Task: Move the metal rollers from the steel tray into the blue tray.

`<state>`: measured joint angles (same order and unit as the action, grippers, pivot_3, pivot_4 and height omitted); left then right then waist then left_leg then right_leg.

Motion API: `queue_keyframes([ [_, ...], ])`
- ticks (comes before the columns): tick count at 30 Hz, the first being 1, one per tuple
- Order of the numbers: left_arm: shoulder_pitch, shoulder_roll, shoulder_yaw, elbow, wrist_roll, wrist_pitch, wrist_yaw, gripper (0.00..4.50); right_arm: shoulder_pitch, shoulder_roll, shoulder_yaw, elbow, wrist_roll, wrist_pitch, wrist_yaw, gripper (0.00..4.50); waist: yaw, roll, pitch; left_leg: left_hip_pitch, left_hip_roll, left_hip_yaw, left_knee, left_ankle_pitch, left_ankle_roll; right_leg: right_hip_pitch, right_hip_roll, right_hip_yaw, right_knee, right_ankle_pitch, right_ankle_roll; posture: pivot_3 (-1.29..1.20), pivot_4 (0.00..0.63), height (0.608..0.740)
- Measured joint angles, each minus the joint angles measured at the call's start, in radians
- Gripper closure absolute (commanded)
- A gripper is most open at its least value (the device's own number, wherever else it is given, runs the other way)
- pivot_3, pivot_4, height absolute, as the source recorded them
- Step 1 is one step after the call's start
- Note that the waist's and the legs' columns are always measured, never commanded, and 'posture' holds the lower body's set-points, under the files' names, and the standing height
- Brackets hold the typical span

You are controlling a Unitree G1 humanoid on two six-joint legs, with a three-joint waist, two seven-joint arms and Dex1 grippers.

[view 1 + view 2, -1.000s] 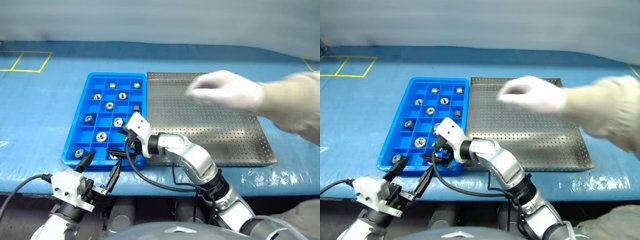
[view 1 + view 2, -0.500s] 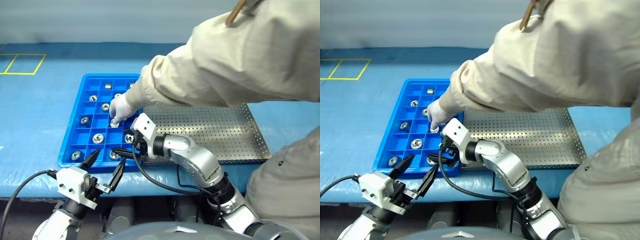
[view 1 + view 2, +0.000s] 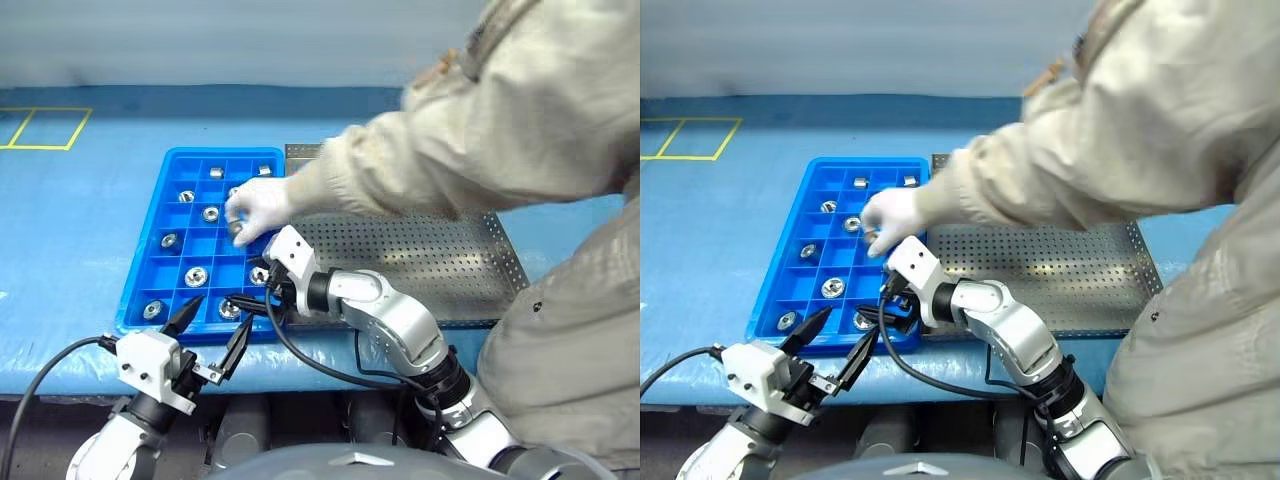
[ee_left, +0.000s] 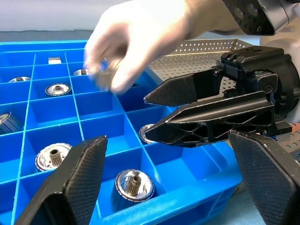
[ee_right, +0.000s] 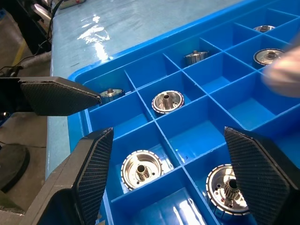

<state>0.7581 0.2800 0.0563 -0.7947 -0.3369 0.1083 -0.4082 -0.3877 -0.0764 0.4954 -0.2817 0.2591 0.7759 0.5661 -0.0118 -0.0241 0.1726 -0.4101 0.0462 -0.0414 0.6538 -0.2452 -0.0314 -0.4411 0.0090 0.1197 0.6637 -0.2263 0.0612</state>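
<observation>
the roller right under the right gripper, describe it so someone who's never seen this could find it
Start at the blue tray, left of the steel tray. In its nearest row, the roller lies just below the right gripper. Its neighbour sits alone in the near-left corner compartment.

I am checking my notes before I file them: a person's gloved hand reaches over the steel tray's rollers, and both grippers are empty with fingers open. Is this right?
Not quite. The gloved hand reaches over the blue tray, where the metal rollers sit in compartments, as the left eye view shows. The rest holds: the left gripper and right gripper are empty, fingers open.
</observation>
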Motion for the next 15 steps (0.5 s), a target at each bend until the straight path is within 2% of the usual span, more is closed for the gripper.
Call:
queue_keyframes([
  [15, -0.011, 0.002, 0.002, 0.006, -0.019, 0.01, -0.001, 0.0, 0.0, 0.0, -0.002, 0.0, -0.002, -0.001, -0.003, 0.51, -0.001, 0.0, 0.0, 0.0, 0.0, 0.0, 0.001, 0.0, 0.0, 0.0, 0.0, 0.0, 0.001, 0.0, 0.0, 0.12, 0.15, 0.74],
])
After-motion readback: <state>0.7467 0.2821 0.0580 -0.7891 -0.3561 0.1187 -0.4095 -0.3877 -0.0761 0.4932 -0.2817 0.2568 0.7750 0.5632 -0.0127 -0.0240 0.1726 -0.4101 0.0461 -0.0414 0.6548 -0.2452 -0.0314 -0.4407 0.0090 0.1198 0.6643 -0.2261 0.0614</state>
